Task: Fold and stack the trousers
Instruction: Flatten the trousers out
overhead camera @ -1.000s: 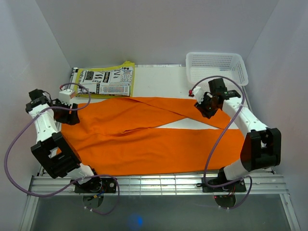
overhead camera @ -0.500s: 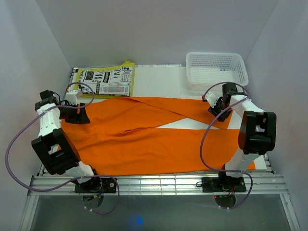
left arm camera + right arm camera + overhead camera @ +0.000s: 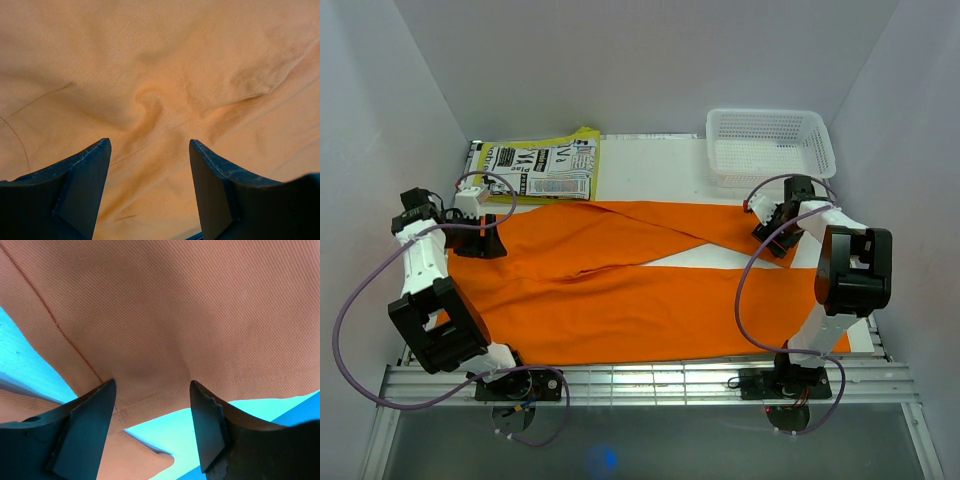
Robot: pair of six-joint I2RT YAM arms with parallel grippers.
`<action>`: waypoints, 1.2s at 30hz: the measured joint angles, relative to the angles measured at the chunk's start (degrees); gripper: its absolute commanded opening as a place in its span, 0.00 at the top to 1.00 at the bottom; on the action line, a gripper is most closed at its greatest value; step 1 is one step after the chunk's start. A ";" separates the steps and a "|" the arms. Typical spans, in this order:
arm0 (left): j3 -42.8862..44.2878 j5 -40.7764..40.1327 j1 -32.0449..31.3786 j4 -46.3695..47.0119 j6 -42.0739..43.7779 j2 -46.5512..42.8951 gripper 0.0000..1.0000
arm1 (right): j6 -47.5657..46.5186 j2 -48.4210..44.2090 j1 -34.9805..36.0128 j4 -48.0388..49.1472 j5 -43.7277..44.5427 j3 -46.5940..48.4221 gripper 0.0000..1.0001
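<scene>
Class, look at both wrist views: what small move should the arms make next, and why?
Probably ease down and shut just the right gripper on the trousers. The left gripper and right gripper stand open over the cloth, one near each end, nothing pinched yet.

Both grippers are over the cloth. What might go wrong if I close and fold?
The right gripper sits open at the very hem of the trousers; a close could catch only an edge and slip. Lifting there may bump the basket nearby. The left gripper may pinch just the wrinkle.
</scene>
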 measured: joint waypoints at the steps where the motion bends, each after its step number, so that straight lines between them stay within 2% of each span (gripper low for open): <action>1: -0.15 0.00 -0.02 0.00 -0.02 -0.04 0.25 | -0.02 -0.04 -0.28 -0.20 -0.66 0.11 0.31; 12: -1.46 0.04 -0.02 0.00 -0.55 -0.52 0.25 | 1.36 -0.24 -2.21 -11.21 -9.92 4.26 0.42; 19: -2.08 -0.22 -0.02 0.15 -0.55 -0.83 0.25 | 1.11 0.37 -2.21 -10.40 -10.03 1.81 0.44; 22: -2.25 -0.72 -0.02 0.15 -0.55 -1.09 0.25 | 0.79 0.46 -2.14 -7.32 -8.76 0.22 0.53; 25: -2.34 -0.98 0.00 0.20 -0.55 -1.60 0.25 | 0.79 -0.24 -2.16 -5.22 -7.58 -0.79 0.80; 26: -2.38 -1.05 0.00 0.17 -0.55 -1.84 0.25 | 0.70 -0.48 -2.14 -4.44 -7.06 -1.07 0.92; 32: -2.56 -1.03 -0.02 0.22 -0.57 -3.34 0.25 | 0.52 -2.86 -2.25 -2.75 -5.11 -2.27 0.92; 36: -2.82 -0.92 -0.02 0.81 -0.79 -4.50 0.25 | -0.15 -9.94 -2.25 -6.21 -4.96 -1.70 0.92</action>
